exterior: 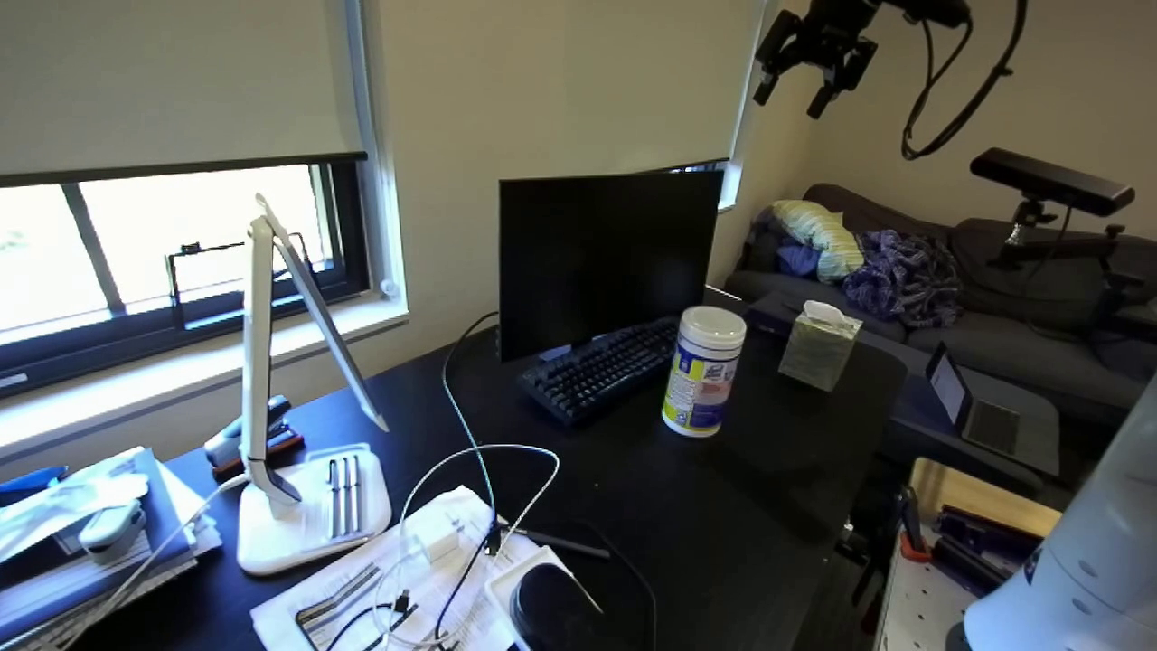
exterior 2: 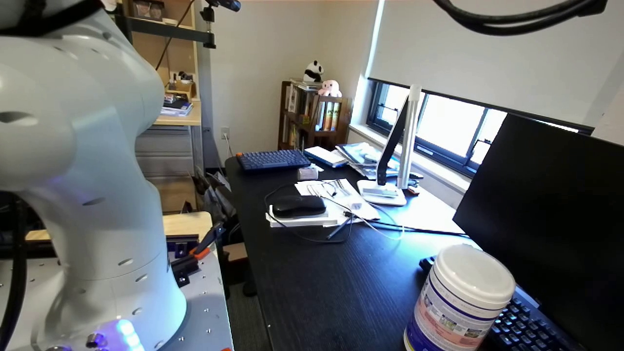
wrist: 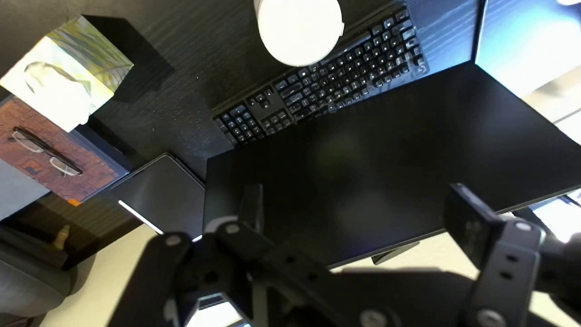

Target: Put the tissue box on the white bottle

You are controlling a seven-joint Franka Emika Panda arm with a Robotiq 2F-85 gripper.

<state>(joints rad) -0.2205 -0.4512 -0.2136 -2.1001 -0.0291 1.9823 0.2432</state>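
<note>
We see the gripper [exterior: 792, 98] up high in an exterior view, its jaws standing well apart. On the dark desk [exterior: 723, 524] we find the white bottle [exterior: 702, 384] upright beside the keyboard [exterior: 592, 380], the black monitor [exterior: 606, 262] behind; the tissue box [exterior: 818, 353] stands near it, not touching, and a white lamp [exterior: 256, 362] near the window [exterior: 212, 212].

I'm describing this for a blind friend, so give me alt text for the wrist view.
A tissue box stands at upper left on a dark desk, apart from a white-lidded bottle at the top edge. A black keyboard and a dark monitor fill the middle; an open, empty gripper spans the bottom.
</note>
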